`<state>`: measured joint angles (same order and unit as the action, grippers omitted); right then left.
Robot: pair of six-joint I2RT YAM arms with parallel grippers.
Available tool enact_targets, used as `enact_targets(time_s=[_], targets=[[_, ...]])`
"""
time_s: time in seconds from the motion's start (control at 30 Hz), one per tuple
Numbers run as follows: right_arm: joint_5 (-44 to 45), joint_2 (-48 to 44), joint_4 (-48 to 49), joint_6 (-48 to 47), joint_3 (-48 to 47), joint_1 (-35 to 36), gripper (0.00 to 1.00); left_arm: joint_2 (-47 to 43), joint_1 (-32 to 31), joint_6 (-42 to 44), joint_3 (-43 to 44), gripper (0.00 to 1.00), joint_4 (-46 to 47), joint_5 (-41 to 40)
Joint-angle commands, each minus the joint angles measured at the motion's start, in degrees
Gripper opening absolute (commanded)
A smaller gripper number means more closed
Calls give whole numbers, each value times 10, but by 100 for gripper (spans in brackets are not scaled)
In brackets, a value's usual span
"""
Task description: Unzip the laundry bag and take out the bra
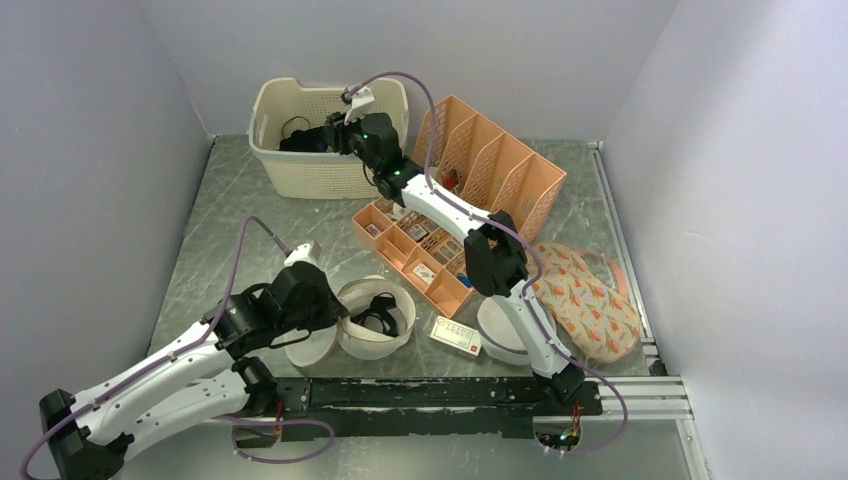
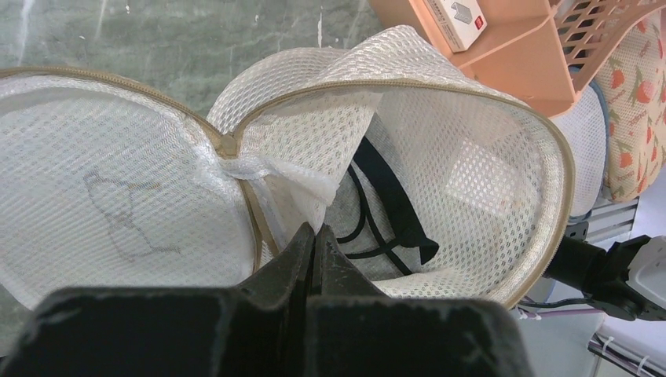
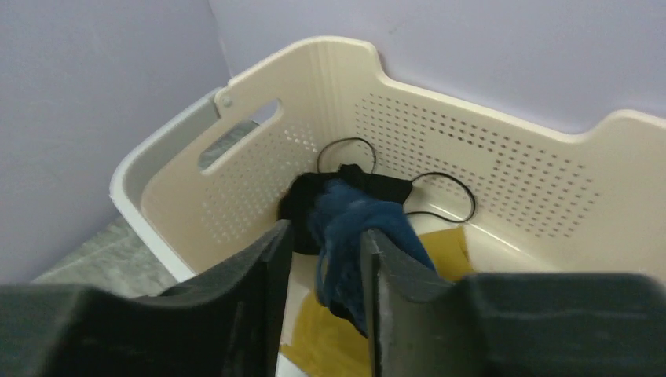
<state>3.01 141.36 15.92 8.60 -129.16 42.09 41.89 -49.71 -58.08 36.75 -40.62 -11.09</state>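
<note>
Lets go of the bra (image 3: 349,212) with the right pincer (image 3: 328,233), with blue-navy fabric between the two opening fingers and sagging below them. Releases it inside the cream perforated basket (image 3: 487,157), above a yellow sheet (image 3: 330,342) on the basket floor, with black cloth and thin black loops trailing toward the far wall. Places that basket at the far left of the desk (image 1: 220,200) in the top view, with the right arm stretched across to it. Finds the laundry bag (image 2: 487,173) on the desk close to the left arm, unzipped, with its round lid (image 2: 118,196) folded open to one side and joined at the tan trim. Shows black straps (image 2: 393,204) lying in the bag's open body. Has the left pincer (image 2: 314,236) pressed together at the bag's near rim; cannot tell whether mesh sits between the fingers. Puts an orange organiser (image 1: 480,165) and a floral cloth (image 1: 590,300) to the bag's right, and a small white box (image 1: 457,335) just beside it.
</note>
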Motion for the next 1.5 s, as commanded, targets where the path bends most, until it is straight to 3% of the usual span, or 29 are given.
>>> enact_targets(time_s=[0.0,0.07,0.17,0.3,0.47,0.57,0.67,0.83,1.07,1.37,1.47], targets=[[32,-37,-62,-5,-24,-3,52,-10,-2,8,28,7,8,-24],[46,-43,-117,0,-51,-4,67,-5,-3,11,36,7,2,-30],[50,-93,-186,5,-36,-4,80,6,-3,14,51,7,-9,-36],[39,-195,-261,33,57,-2,86,4,-3,12,52,7,-4,-39],[-5,-344,-307,82,240,13,86,-4,-3,15,41,7,4,-48],[-52,-418,-322,96,350,40,83,-6,-2,17,39,7,12,-44],[-46,-480,-347,81,430,92,80,-12,-3,23,31,7,20,-36],[-68,-570,-345,101,561,164,68,-29,-2,29,9,7,30,-37],[-95,-664,-263,181,704,215,38,-54,-2,54,-16,7,61,-34],[7,-642,-213,190,788,292,30,-78,-2,83,-48,7,95,-28],[50,-613,-230,216,797,300,23,-80,-3,92,-58,7,111,-25]])
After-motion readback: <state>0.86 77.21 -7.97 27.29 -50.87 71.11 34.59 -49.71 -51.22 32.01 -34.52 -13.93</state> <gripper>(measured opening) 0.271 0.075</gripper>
